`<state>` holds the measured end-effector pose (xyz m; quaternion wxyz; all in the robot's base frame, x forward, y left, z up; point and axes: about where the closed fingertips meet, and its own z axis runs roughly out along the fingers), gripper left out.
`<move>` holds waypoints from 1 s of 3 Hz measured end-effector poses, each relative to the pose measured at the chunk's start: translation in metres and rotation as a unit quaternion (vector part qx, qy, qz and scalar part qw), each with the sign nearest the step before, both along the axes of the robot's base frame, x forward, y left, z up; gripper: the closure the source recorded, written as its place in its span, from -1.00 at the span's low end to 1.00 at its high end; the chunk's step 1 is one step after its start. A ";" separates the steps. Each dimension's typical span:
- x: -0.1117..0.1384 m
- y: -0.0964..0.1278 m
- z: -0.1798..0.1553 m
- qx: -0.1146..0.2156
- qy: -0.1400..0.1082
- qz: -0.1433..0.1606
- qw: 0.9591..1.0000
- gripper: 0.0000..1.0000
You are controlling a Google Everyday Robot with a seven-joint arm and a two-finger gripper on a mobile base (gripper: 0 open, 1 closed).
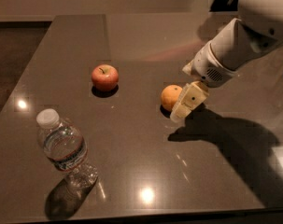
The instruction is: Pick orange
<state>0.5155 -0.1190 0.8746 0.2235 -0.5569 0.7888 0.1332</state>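
Observation:
The orange is a small round yellow-orange fruit resting on the dark table, right of centre. My gripper comes down from the white arm at the upper right. Its cream finger lies right against the orange's right side and hides part of it. Nothing is lifted; the orange sits on the table surface.
A red apple with a stem sits left of the orange. A plastic water bottle with a white cap stands at the front left. The table's front edge runs along the bottom, its left edge slants at the left.

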 end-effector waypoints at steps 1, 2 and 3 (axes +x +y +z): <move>0.004 0.011 -0.007 0.007 0.010 -0.002 1.000 -0.74; 0.006 0.019 -0.011 0.012 0.018 -0.003 1.000 -0.27; 0.008 0.024 0.004 0.020 0.013 -0.001 1.000 0.35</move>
